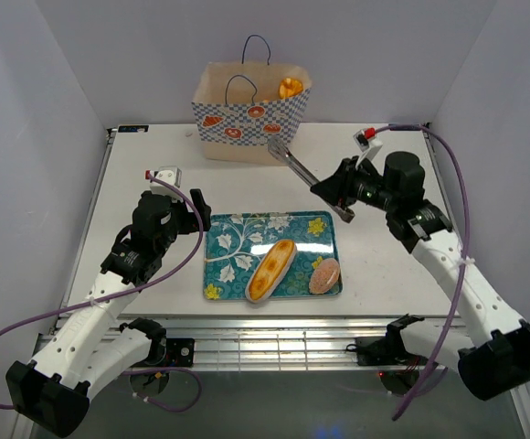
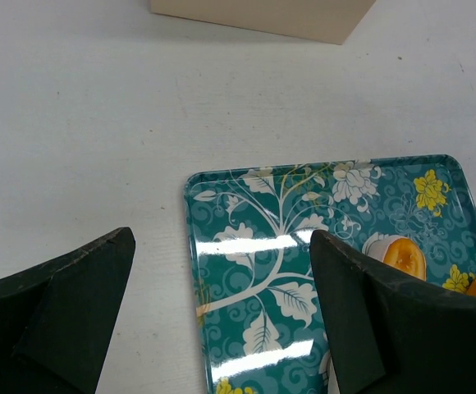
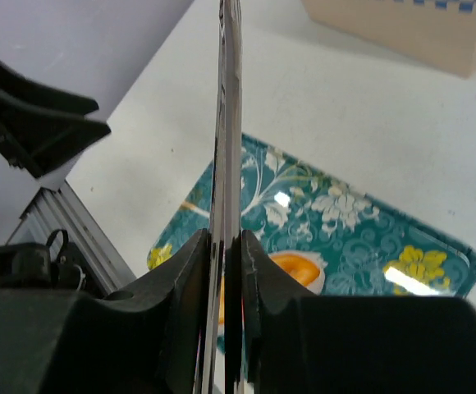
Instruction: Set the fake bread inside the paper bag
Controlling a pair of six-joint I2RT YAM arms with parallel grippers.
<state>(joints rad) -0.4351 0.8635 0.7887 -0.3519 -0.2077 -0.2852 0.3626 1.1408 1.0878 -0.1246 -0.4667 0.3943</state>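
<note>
The paper bag (image 1: 247, 119) stands upright at 12 o'clock on the matte white table (image 1: 388, 274). It is stiff tan kraft paper with thin blue cord handles (image 1: 256, 46) and a blue-and-white checked band printed with small bread pictures. A glossy orange pastry (image 1: 290, 89) shows inside its open mouth, toward the 2 o'clock corner.

Toward 6 o'clock lies a shallow rectangular tray (image 1: 233, 240) with rounded corners, shiny teal with white leaves and yellow flowers. A long loaf (image 1: 271, 270), smooth and golden-orange, lies slantwise on it with one end at the 6 o'clock rim. A round bun (image 1: 324, 275) with a grainy pinkish top sits in the 4 o'clock corner, apart from the loaf.

The right gripper (image 1: 331, 187) is clamped on a pair of metal tongs (image 1: 292, 163). In the right wrist view, its fingers (image 3: 193, 271) press the two polished steel blades flat together. The tongs slant, their free end pointing to 11 o'clock and close to the bag's base. Their other end is over the tray's 1 o'clock corner.

The left gripper (image 1: 199, 212) hovers at the tray's 9 o'clock edge. Its black wedge-shaped fingers (image 2: 74, 287) are spread wide and grasp nothing.
</note>
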